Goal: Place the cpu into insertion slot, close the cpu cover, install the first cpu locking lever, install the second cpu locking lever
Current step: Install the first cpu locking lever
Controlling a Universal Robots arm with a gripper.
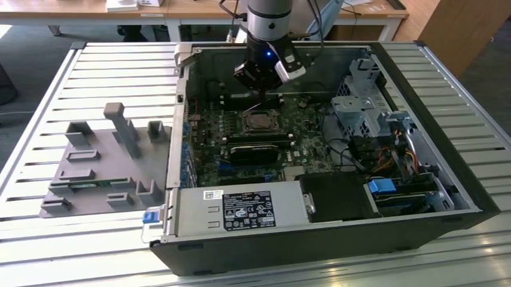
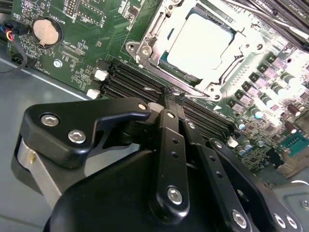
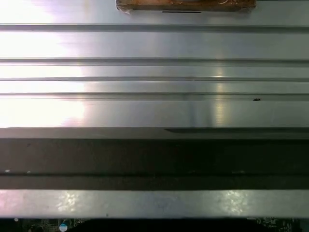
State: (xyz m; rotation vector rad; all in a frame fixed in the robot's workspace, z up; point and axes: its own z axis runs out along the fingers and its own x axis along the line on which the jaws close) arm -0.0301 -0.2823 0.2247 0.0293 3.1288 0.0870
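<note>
- Gripper [image 2: 166, 94] sits just beside the socket in the second wrist view, fingers drawn together to a narrow tip with nothing between them; the tip is at a thin wire lever [image 2: 157, 90] lying along the memory slots [image 2: 130, 87].
- The cpu [image 2: 200, 42] is already seated in the socket — a pale flat metal square, washed out by glare.
- The cpu cover [image 2: 145, 46] looks down over it: a thin silver frame, chip showing through its window.
- Step in hand, as I judge it: working a locking lever. To do it well, keep the tip on the wire itself, press down and sideways together so it slides under its hook, and stay clear of the slots.
- Textures: lever is springy bare wire, likely slippery; board [image 2: 67, 43] is green and crowded with small parts; gripper links are matte black with bright screws.
- Exterior view: gripper [image 1: 264, 84] hangs over the socket [image 1: 260, 121] inside the open computer case [image 1: 447, 137], which lies on a ribbed metal table [image 1: 119, 72].
</note>
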